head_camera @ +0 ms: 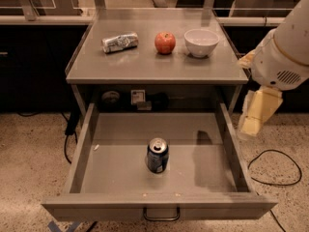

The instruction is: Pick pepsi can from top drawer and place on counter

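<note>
The counter (pixel 145 64) is the largest item: a flat grey top with the top drawer (pixel 83 151) pulled fully out below and in front of it, dark handle (pixel 161 215) at the front edge. The robot arm (pixel 285 52) enters from the right side of the view, outside the drawer's right wall. Its gripper (pixel 253 120) hangs pointing downward beside that wall, roughly level with the drawer's back half, well apart from the target and touching nothing visible. On the counter, back row, stand a white bowl (pixel 201 42) to the right, a dented silvery can (pixel 119 41) lying on its side to the left, and a red apple (pixel 165 42) between them; the front strip of the counter is bare. The pepsi can (pixel 157 156) stands upright on the drawer floor, near the centre and slightly toward the front, alone and apart from all four walls. Assessment: the can is thin-walled metal, rigid enough if full but liable to dent under excess squeeze, smooth and somewhat slippery, and easy to tip. The advisable hold is across the mid-body from above or from the side, below the rim. Whether the gripper is open or closed cannot be told from this view; it carries nothing.
</note>
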{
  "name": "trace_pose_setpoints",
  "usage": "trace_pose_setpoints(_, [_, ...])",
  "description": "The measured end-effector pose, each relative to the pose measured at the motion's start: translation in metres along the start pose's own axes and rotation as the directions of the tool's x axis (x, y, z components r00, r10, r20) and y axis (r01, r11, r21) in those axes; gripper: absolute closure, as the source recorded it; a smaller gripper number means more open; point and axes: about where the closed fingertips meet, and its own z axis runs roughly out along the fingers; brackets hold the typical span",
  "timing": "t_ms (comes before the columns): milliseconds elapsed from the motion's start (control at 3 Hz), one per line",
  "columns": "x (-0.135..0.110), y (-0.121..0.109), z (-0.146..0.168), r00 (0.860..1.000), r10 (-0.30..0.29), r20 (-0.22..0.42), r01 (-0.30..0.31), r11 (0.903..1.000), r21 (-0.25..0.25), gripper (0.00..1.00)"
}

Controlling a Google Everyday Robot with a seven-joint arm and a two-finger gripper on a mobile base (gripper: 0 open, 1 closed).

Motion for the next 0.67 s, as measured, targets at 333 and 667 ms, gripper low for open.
trace_pose_setpoints(333, [-0.0321, -0.0014, 0.0669, 0.998, -0.04, 0.048, 0.041, 0.9986, -0.032, 0.0])
trace_pose_setpoints(667, [-0.0324, -0.0014, 0.0671, 0.998, -0.04, 0.048, 0.042, 0.9986, -0.032, 0.0])
